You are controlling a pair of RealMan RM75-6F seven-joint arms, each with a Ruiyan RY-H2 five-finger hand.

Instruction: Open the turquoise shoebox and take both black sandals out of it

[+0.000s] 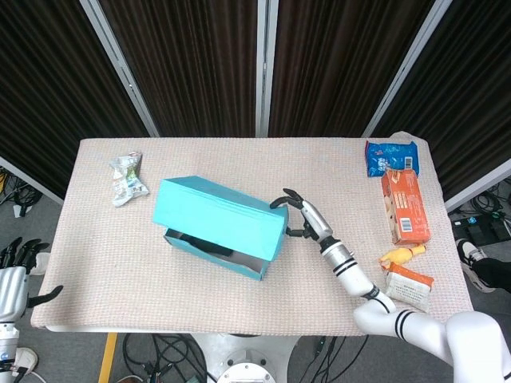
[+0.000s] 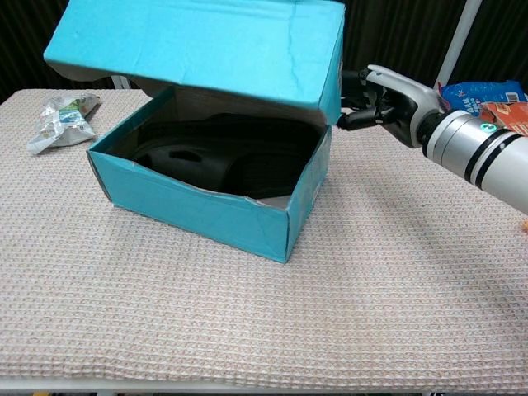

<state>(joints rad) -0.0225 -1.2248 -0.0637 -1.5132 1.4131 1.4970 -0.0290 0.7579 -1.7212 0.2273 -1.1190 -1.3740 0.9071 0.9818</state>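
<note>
Shoebox (image 2: 206, 210) at bench (image 2: 396, 313) centre. Lid (image 2: 206, 41) raised, right hand (image 2: 388, 95) fingers (image 1: 289, 195) clamped on right lid edge. Sandals (image 2: 214, 161) inside: probably light, flexible; grasp by strap. Left hand (image 1: 14, 275) off bench's near-left corner, fingers apart, empty.

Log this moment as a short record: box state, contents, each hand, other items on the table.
box: turquoise shoebox, lid raised and tilted
contents: black sandals inside
right hand: grips the lid's right edge
left hand: off the table's left edge, holds nothing
other items: crumpled wrapper far left; blue packet and orange box far right
</note>
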